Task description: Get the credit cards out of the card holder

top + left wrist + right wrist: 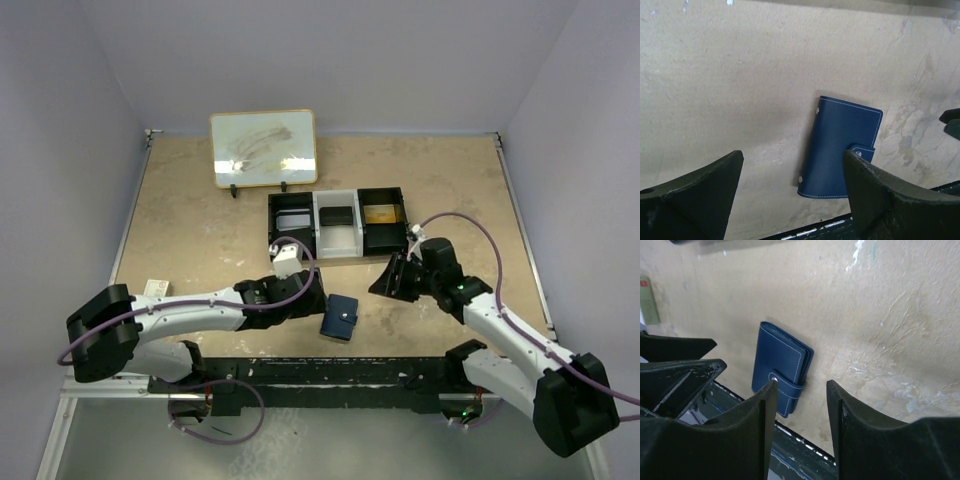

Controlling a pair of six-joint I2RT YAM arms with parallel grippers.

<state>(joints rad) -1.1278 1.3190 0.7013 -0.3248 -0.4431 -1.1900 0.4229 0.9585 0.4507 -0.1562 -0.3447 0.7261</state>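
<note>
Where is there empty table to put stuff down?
Bare table lies left, between the white board and the left arm, and right of the black tray toward the wall. The near middle is crowded: the card holder sits between the left gripper and right gripper, tray just behind.

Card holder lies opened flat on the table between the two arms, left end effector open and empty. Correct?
Not quite. The card holder is folded shut with its tab fastened across the edge, as the left wrist view shows. It does lie on the table between the arms, and the left end effector is open and empty.
</note>
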